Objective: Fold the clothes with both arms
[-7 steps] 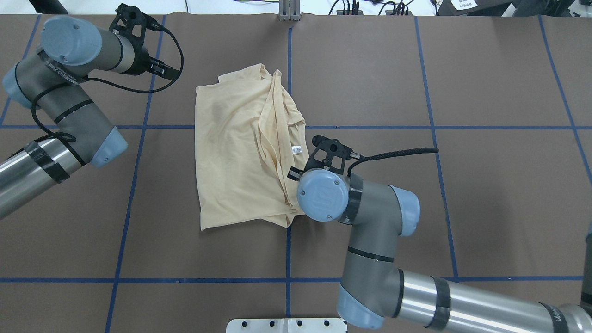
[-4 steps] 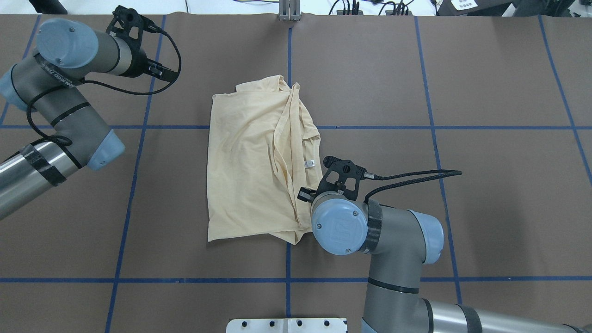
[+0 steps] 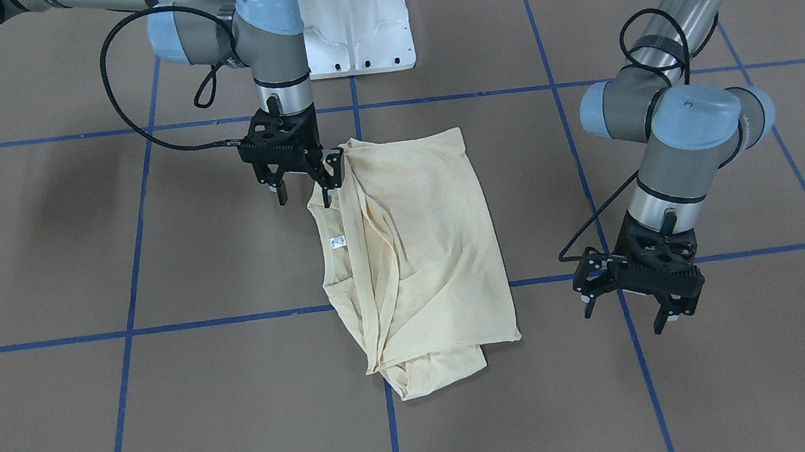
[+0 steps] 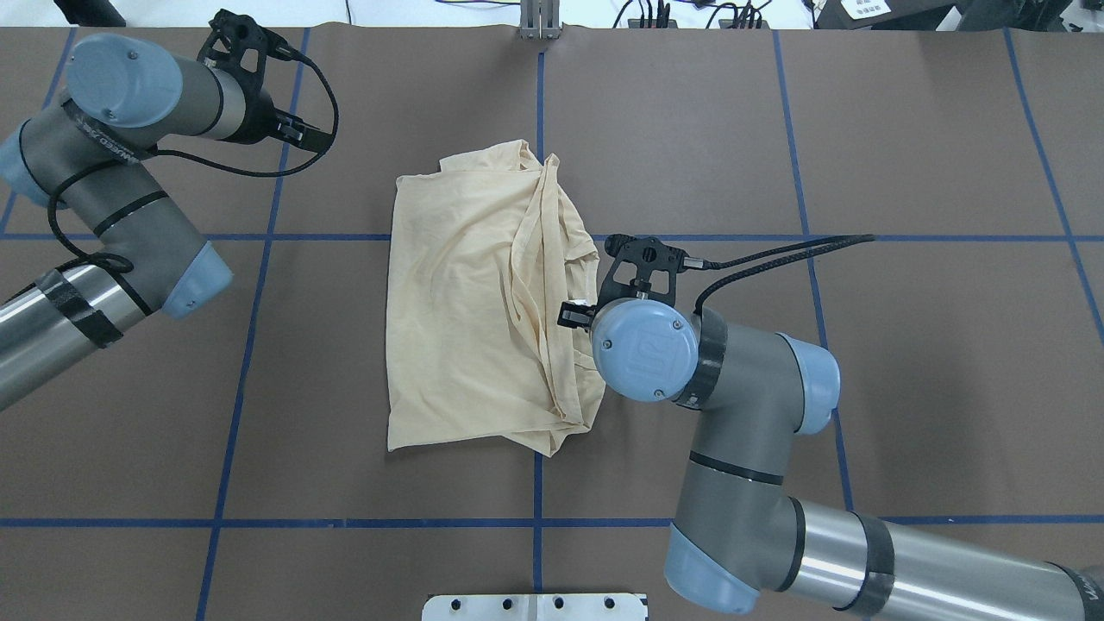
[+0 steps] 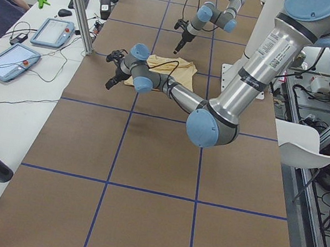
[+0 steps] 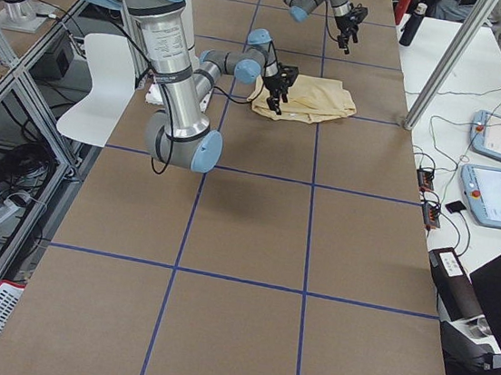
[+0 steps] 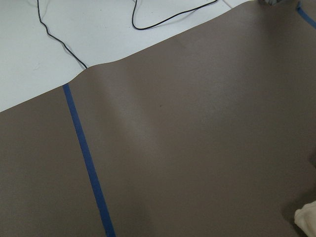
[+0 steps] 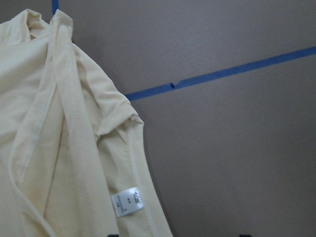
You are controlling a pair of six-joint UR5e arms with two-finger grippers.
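A: Left item?
B: Left gripper [image 3: 623, 321]: jaws apart, over bare surface [image 4: 862, 388], well clear of the shirt [image 4: 457, 328].
A: Shirt?
B: Partly folded, mid-surface.
A: Right item?
B: Right gripper [image 3: 305, 200]: jaws apart, above the edge near the tag [image 8: 127, 201]. Best to pinch every layer before lifting.

Cream T-shirt [image 4: 457, 302] on brown table [image 4: 931, 362]

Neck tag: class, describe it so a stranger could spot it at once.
On the brown, blue-taped table lies a cream-yellow T-shirt. Along its collar edge, near the right end effector, sits the neck tag: a small white rectangle, the only white patch on the cloth.
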